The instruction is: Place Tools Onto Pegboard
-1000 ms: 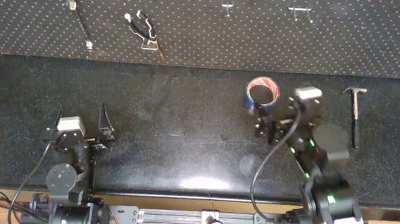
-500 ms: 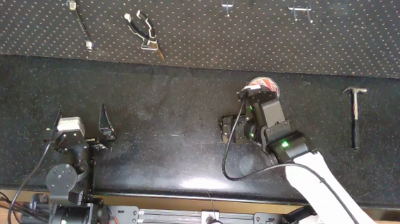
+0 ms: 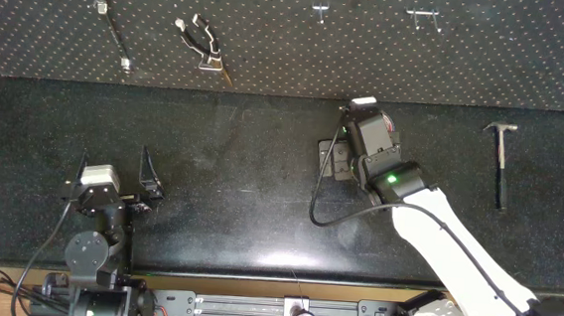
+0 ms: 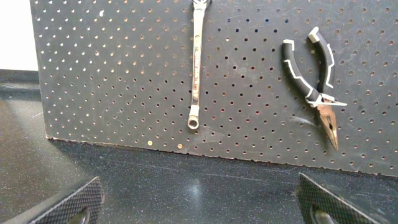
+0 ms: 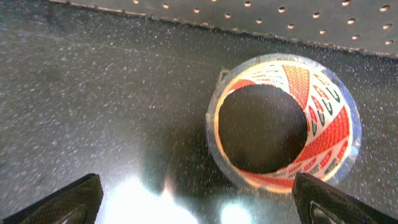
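The step in hand is picking up the tape roll (image 5: 323, 124), which lies flat on the counter (image 5: 93, 93) just beside the lower edge of the pegboard (image 5: 249, 12). The right gripper (image 5: 196, 205) hovers above it, jaws wide apart; the left gripper (image 4: 198, 202) sits near its base, jaws also apart. Next, I judge, the right jaws must descend astride the roll's wall, close, then carry it to a free hook (image 3: 320, 11)

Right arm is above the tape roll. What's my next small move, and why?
Probably a small sideways shift to centre the right jaws on the red-and-white tape roll. It lies flat on the black worktop between the open jaws but close to one, so a straight descent may land on its rim.
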Controlling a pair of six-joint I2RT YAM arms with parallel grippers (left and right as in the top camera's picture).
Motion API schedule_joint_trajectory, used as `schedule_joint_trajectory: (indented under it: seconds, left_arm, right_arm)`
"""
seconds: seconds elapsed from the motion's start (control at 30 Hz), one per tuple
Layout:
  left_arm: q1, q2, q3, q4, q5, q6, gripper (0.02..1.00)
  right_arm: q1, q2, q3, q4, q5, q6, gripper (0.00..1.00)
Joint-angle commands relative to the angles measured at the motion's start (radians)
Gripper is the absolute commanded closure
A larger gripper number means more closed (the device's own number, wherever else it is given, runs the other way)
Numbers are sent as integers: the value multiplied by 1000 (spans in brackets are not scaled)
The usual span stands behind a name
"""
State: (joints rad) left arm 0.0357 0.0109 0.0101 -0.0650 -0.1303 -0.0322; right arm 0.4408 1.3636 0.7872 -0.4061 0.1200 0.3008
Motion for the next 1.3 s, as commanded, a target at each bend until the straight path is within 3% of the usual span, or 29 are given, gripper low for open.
schedule_joint_trajectory:
  seconds: [0.03, 0.33, 0.5, 0.57, 0.63, 0.8, 0.83, 0.87, 0.9, 1.1, 1.3]
  left_arm:
    - [-3, -7, -5, -2, -9, -16, 23]
    - [-3, -8, -5, -2, -8, -16, 23]
    - [-3, -7, -5, -2, -8, -16, 23]
    - [-3, -7, -5, -2, -8, -16, 23]
    - [-3, -7, -5, -2, -8, -16, 23]
    - [-3, -7, -5, -2, -9, -16, 25]
    - [-3, -7, -5, -2, -9, -16, 23]
    - [-3, -7, -5, -2, -8, -16, 23]
    - [-3, -7, -5, -2, -8, -16, 23]
    - [-3, -7, -5, -2, -8, -16, 23]
    - [-3, -7, -5, -2, -8, -16, 23]
  right_arm:
    - [6, 64, 18, 51, 31, -11, 5]
    - [3, 164, 20, 124, 23, 18, 9]
    - [-12, 173, 64, 80, -16, 16, 334]
    - [-12, 178, 64, 70, -26, 16, 608]
    - [-12, 185, 64, 62, -31, 16, 665]
    - [-12, 185, 64, 13, -30, 16, 680]
    - [-12, 185, 64, 10, -30, 16, 726]
    - [-12, 185, 64, 10, -30, 16, 864]
    - [-12, 185, 64, 10, -30, 16, 919]
    - [-12, 129, 64, 10, -52, 16, 925]
    - [19, -257, 64, 55, -68, -9, 925]
